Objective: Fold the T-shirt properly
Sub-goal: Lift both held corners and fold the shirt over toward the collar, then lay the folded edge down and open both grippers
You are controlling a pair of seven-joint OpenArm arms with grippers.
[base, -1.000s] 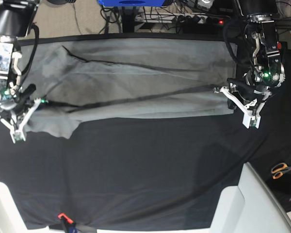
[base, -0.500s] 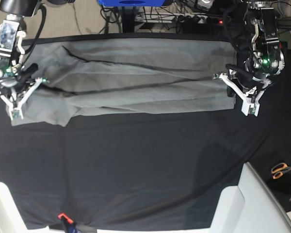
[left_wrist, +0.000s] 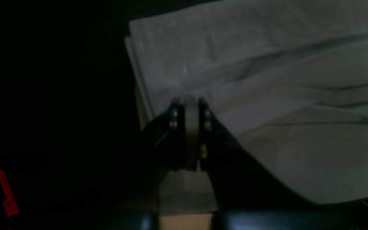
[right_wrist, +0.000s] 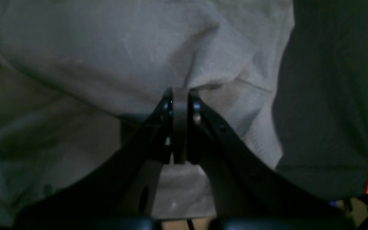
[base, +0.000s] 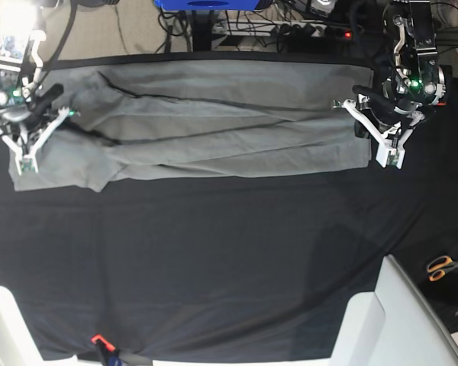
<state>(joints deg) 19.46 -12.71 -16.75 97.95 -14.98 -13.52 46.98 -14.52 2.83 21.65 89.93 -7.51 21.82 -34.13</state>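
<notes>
Black-clothed table with a grey shirt laid across its far edge

The table (base: pixel 214 259), covered in black cloth, carries the T-shirt (base: pixel 214 122) stretched flat in a long band from 10 to 2 o'clock; at 4 o'clock orange-handled scissors (base: pixel 443 267) lie beside a white panel (base: pixel 382 320), and a small red clip (base: pixel 98 339) sits at 7 o'clock.

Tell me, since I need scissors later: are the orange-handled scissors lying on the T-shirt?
No, the scissors lie off to the side, well apart from the grey T-shirt.
</notes>
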